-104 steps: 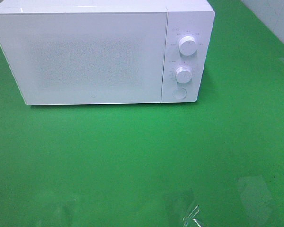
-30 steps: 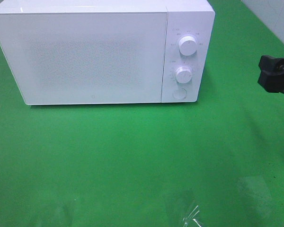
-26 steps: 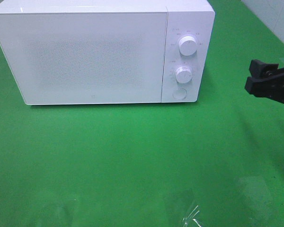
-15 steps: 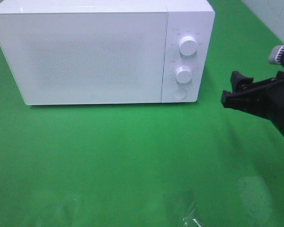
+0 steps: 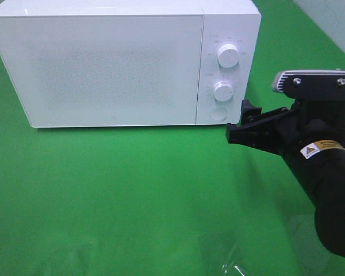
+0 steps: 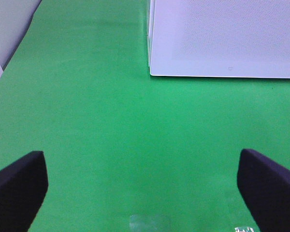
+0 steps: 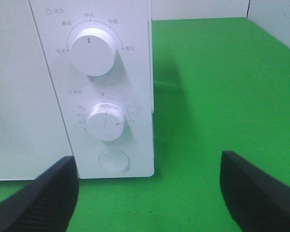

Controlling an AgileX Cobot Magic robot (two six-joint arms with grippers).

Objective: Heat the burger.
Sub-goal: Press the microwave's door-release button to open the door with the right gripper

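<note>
The closed white box-shaped microwave [image 5: 103,69] is set near the far edge of the green surface [image 5: 132,195]. The burger is seen in no view, and whether it lies behind the frosted door cannot be told. The black right fingers [image 7: 38,198] are spread wide and empty. They are held just beside the control panel, apart from it, about level with the round white button [image 7: 113,161] below the lower white dial [image 5: 223,91]. The step in hand is judged to be opening the door. One fingertip is best lined up with the button's middle and pushed straight in, so that the dial above is not turned and the microwave is not shoved towards the far edge. The black left fingers [image 6: 17,186] are likewise spread wide and empty, in front of the microwave's left corner, where a swinging door could be met.
</note>
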